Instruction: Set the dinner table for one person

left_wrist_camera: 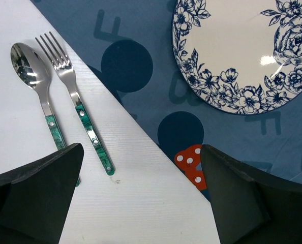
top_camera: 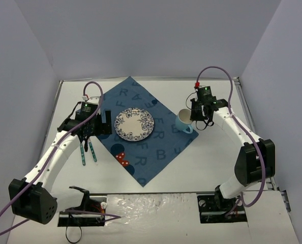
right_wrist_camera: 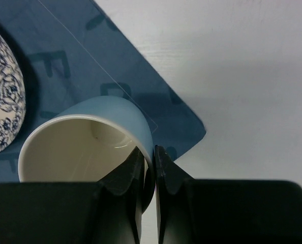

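The white dinner table (top_camera: 217, 162) carries a dark blue letter-printed cloth (top_camera: 151, 147) laid as a diamond. A blue-flowered white plate (top_camera: 134, 124) sits on the cloth's middle and also shows in the left wrist view (left_wrist_camera: 242, 46). A green-handled fork (left_wrist_camera: 80, 109) and spoon (left_wrist_camera: 36, 86) lie side by side on the bare table left of the cloth. My left gripper (left_wrist_camera: 141, 203) is open and empty above the cloth's left edge, just beside the cutlery. My right gripper (right_wrist_camera: 153, 157) is shut on the rim of a light blue mug (right_wrist_camera: 90, 137) over the cloth's right corner.
Grey walls close off the table on the left, back and right. A red white-dotted print (left_wrist_camera: 191, 162) marks the cloth near my left gripper's right finger. The arm bases (top_camera: 222, 203) stand at the near edge.
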`<state>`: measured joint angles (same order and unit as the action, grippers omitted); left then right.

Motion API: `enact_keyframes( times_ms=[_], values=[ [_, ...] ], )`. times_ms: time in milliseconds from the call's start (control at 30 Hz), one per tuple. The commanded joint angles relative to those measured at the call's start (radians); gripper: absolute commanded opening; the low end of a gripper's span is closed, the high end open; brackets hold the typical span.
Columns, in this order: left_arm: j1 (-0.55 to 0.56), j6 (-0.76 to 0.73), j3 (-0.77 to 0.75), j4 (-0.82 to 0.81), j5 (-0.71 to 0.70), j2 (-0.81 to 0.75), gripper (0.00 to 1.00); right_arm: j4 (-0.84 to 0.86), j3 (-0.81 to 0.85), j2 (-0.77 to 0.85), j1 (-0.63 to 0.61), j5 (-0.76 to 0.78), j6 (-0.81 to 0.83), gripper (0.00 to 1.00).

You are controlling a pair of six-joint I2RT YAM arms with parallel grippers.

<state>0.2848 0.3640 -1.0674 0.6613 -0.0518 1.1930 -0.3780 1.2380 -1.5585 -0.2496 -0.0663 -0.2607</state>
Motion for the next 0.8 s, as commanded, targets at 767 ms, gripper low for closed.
enact_keyframes(
  times_ms=[767],
  values=[
    [-0.009,0.053,0.065,0.015,-0.053,-0.115,0.97,0.193,-0.131,-0.022,-0.052,0.125,-0.063,0.00]
  ],
)
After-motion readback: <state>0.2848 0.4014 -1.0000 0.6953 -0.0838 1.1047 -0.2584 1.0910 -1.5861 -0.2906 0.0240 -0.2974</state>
